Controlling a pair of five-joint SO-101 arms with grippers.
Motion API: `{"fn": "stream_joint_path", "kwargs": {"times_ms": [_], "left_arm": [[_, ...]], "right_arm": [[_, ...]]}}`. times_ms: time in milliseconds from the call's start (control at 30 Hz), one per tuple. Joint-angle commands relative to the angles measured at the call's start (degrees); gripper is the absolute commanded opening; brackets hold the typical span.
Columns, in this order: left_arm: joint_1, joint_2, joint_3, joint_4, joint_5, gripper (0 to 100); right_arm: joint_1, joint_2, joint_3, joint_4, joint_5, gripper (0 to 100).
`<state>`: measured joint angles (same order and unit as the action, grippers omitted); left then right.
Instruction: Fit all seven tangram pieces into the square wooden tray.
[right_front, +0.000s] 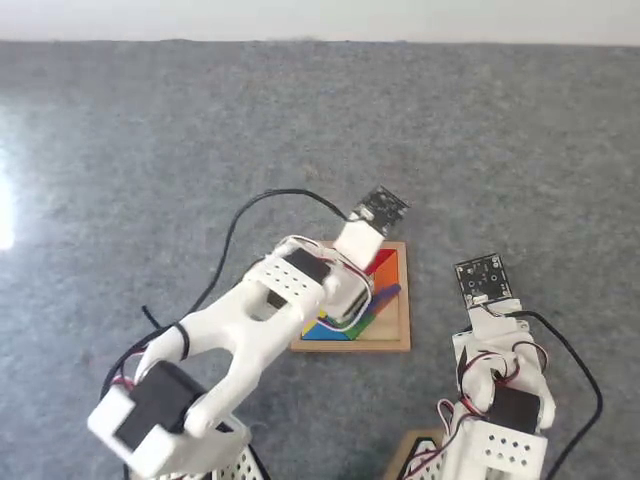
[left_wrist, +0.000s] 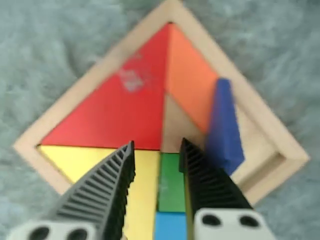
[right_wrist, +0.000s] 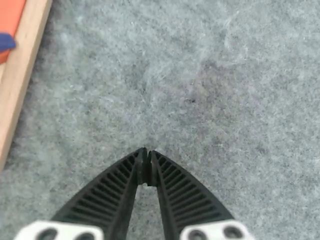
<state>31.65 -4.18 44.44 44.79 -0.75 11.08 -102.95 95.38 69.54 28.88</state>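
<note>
Left claw (left_wrist: 156, 144) gapes empty above the tray (left_wrist: 75, 97), while right claw (right_wrist: 146, 155) sits pressed together over grey mat (right_wrist: 225, 75).

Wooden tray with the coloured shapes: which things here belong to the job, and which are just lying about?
Job: wooden tray, red triangle, orange parallelogram, yellow piece, green piece, light blue piece, tilted dark blue piece, left gripper.
Lying about: grey mat, black cable.
</note>
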Motion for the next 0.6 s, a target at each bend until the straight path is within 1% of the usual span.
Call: {"fn": "stream_joint_path", "kwargs": {"times_ms": [0, 333, 467, 567], "left_arm": [[3.08, -0.35, -1.80, 0.09, -0.62, 14], [1.93, -0.53, -2.33, 0.70, -0.44, 14], [2.11, -0.62, -4.00, 0.70, 2.64, 14], [2.29, -2.11, -4.70, 0.26, 3.08, 14]], "right_arm": [[-0.48, -0.66, 1.05, 0.31, 0.00, 1.7], [-0.57, -0.66, 1.05, 0.22, 0.00, 1.7], [-0.57, -0.66, 1.05, 0.22, 0.00, 1.7], [-0.57, -0.66, 1.05, 0.22, 0.00, 1.7]]}}
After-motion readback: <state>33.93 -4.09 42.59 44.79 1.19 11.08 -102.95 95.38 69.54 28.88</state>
